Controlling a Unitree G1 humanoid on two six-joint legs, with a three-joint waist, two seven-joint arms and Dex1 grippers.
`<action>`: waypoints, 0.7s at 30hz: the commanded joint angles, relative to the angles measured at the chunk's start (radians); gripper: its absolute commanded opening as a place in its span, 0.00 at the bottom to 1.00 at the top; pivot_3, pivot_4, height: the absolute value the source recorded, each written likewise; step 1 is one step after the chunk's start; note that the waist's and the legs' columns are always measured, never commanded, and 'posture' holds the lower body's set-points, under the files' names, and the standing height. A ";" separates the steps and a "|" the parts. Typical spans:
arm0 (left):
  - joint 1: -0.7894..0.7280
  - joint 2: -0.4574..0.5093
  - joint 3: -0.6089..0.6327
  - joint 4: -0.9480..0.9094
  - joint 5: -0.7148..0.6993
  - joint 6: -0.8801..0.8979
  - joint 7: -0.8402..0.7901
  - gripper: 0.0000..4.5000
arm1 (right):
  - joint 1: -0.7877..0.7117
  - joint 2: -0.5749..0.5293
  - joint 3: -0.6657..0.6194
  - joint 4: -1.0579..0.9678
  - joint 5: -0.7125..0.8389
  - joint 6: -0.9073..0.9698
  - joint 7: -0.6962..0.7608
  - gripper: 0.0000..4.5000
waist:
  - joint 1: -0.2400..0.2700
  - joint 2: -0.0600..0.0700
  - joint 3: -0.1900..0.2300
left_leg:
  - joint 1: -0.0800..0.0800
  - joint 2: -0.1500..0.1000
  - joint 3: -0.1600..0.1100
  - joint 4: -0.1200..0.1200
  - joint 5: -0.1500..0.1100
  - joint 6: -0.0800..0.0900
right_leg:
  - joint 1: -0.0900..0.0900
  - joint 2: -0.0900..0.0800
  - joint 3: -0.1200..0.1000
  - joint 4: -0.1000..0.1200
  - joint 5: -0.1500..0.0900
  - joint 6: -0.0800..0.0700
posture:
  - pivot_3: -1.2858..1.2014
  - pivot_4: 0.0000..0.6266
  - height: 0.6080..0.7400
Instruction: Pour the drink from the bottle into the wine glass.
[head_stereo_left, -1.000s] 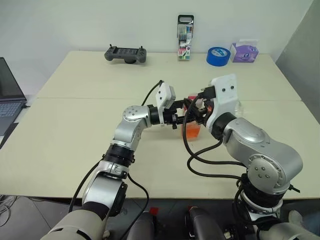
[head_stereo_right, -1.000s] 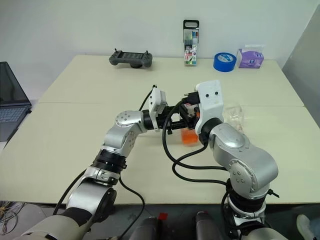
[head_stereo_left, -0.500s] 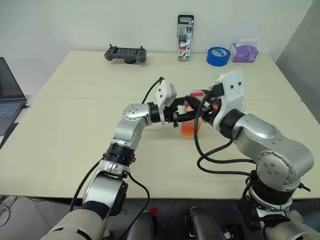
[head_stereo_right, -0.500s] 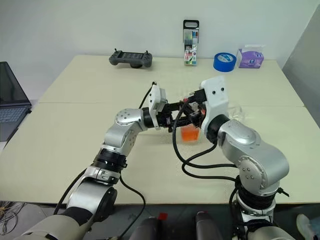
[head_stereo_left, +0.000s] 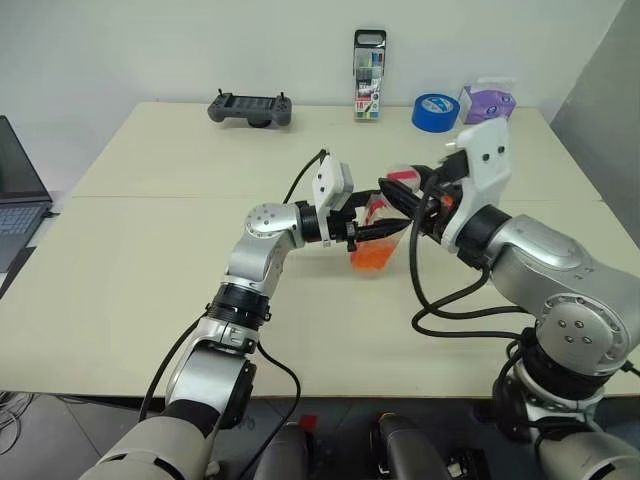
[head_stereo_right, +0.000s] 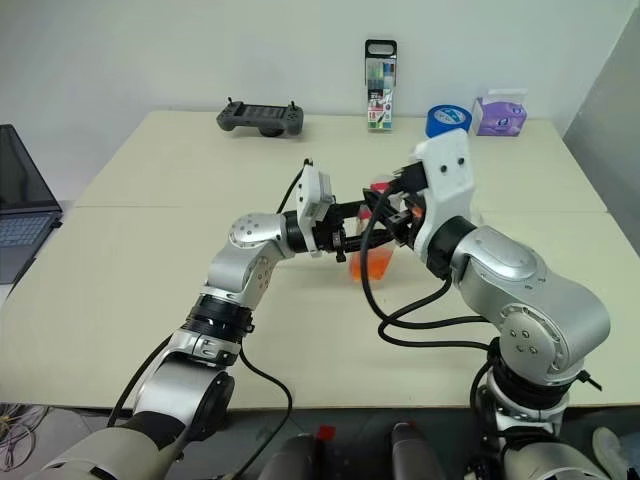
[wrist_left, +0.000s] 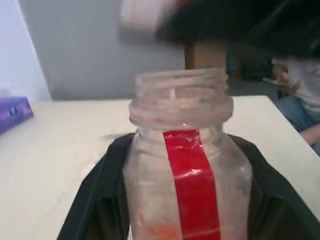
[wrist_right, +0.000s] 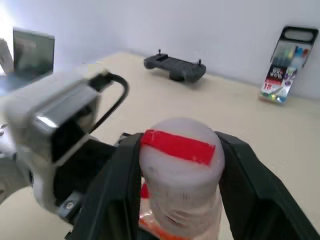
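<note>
One bottle (wrist_left: 186, 175) stands out over the middle of the surface (head_stereo_left: 150, 280), clamped around its body by the left gripper (head_stereo_left: 385, 229); its threaded neck is bare and the orange-red drink (head_stereo_left: 373, 255) sits in its lower part. One white-and-red cap (wrist_right: 180, 150) is pinched between the fingers of the right gripper (head_stereo_left: 398, 190), just above the bottle's mouth and apart from it.

Along the far edge stand, from left to right, one dark handheld controller (head_stereo_left: 250, 108), one tall marker pack (head_stereo_left: 368, 88), one blue tape roll (head_stereo_left: 435, 111) and one purple tissue pack (head_stereo_left: 487, 101). One laptop (head_stereo_left: 18, 190) sits at the left edge.

The surface's near half is bare in front of both arms. A wide bare stretch also lies to the left, between the laptop and the arms, and another between the bottle and the row at the far edge.
</note>
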 joint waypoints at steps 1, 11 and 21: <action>-0.017 -0.003 0.003 -0.022 -0.004 -0.012 -0.008 0.48 | -0.012 -0.022 0.051 -0.014 -0.021 -0.022 0.008 0.39 | 0.001 0.000 0.000 | 0.000 0.000 0.000 0.000 0.000 0.000 | 0.000 0.000 0.000 0.000 0.000 0.000 | 0.52 0.24 1.00; -0.029 -0.011 0.029 0.004 0.005 -0.072 0.034 0.48 | 0.082 0.030 -0.279 0.040 -0.158 -0.109 -0.152 0.39 | 0.007 0.000 0.000 | -0.001 -0.001 0.000 0.001 0.000 0.000 | 0.000 -0.001 0.000 0.000 0.000 0.000 | 0.52 0.24 1.00; -0.071 -0.033 0.092 0.041 -0.001 -0.129 0.128 0.48 | 0.529 0.113 -0.430 0.154 -0.375 -0.282 -0.285 0.39 | 0.001 0.000 -0.001 | 0.001 -0.001 0.003 -0.001 0.000 0.000 | 0.000 -0.001 0.003 0.001 0.000 0.000 | 0.52 0.24 1.00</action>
